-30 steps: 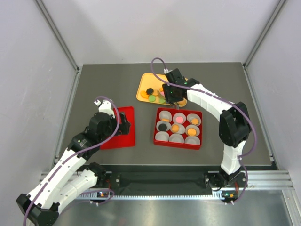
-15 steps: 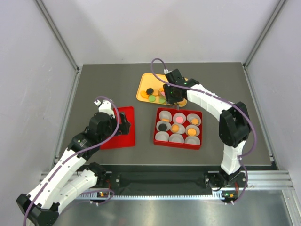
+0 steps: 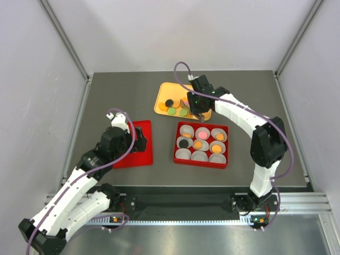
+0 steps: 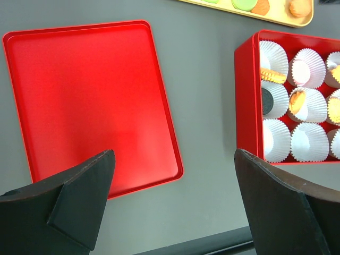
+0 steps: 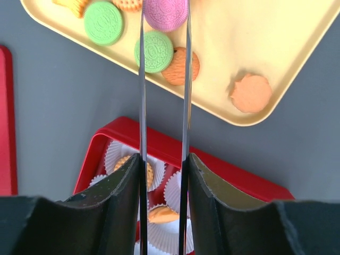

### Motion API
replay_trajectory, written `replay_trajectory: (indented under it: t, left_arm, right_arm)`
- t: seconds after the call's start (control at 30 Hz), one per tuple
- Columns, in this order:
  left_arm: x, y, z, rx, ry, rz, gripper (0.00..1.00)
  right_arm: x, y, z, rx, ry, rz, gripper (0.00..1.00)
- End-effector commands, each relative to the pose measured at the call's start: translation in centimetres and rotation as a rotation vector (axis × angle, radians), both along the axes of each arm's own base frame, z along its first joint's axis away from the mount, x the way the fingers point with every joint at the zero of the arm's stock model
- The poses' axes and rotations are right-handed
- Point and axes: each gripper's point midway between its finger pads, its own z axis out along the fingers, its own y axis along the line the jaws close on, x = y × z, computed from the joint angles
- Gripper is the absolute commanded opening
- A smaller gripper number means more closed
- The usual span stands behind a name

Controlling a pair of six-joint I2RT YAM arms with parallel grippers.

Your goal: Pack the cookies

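Cookies lie on a yellow tray (image 3: pixel 161 94): two green ones (image 5: pixel 154 51), orange ones (image 5: pixel 251 93) and a black one (image 3: pixel 169 102). My right gripper (image 5: pixel 164 4) hangs over the tray, its thin blades closed on the two sides of a pink cookie (image 5: pixel 164 15). In the top view it (image 3: pixel 187 105) is at the tray's right part. The red box (image 3: pixel 178 144) of white paper cups holds orange, pink and black cookies in some cups. My left gripper (image 4: pixel 174 154) stands wide open above the right edge of the red lid (image 4: pixel 85 101), holding nothing.
The red box (image 4: pixel 245 101) sits in front of the yellow tray, with the flat red lid (image 3: pixel 142 154) to its left. Grey walls and metal rails bound the table on three sides. Both arm bases stand at the near edge.
The right gripper's blades have narrowed onto the pink cookie, and its wrist has shifted slightly right and back over the tray. The left arm has not moved.
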Motion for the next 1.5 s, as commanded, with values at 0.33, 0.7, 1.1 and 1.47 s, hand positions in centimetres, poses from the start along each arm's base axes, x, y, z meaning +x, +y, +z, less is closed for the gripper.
replay_trajectory:
  t: [0.33,0.7,1.1,1.47]
  left_arm:
    - [0.4,0.2,0.5,-0.005,-0.022,0.025,0.99]
    - [0.4,0.0,0.2,-0.003,-0.011,0.019,0.99]
    - [0.4,-0.1,0.2,-0.005,-0.011,0.013,0.99]
    - [0.4,0.0,0.2,-0.003,-0.012,0.017,0.99]
  right_arm:
    - [-5.0,-1.7,10.5,0.166,-0.191,0.045,0.30]
    - [-16.6,-4.1,8.6,0.244,-0.141,0.094,0.30]
    - [-23.6,-3.4,5.2,0.242,-0.005,0.163,0.32]
    - [-25.3,-2.2,3.1,0.272,0.063,0.195,0.33]
